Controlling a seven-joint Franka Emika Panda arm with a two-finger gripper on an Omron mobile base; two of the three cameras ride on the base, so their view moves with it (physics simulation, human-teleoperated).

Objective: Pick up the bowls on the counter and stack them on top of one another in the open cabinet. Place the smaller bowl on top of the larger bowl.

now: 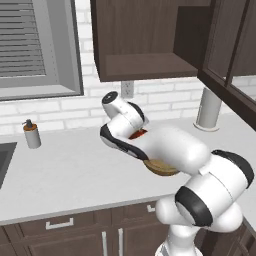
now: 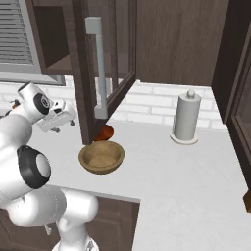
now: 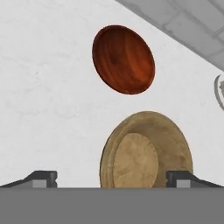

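Bowls both sit on the white worktop (image 2: 196, 186) beneath me, and my claw (image 3: 112, 178) hangs over them with its tips spread wide apart, gripping nothing. Between those tips in the hand view lies the larger bowl (image 3: 146, 151), tan wood with a thick rim, upright and bare inside. Just past it, close by but not touching, rests the smaller bowl (image 3: 123, 59), glossy red-brown. From the right base view the tan one sits below the glass-panelled door (image 2: 105, 63). Higher up, the open cabinet (image 1: 145, 65) shows its bare shelf. Further along stands a paper towel holder (image 2: 186, 117), and a soap dispenser (image 1: 31, 134) waits near the sink.
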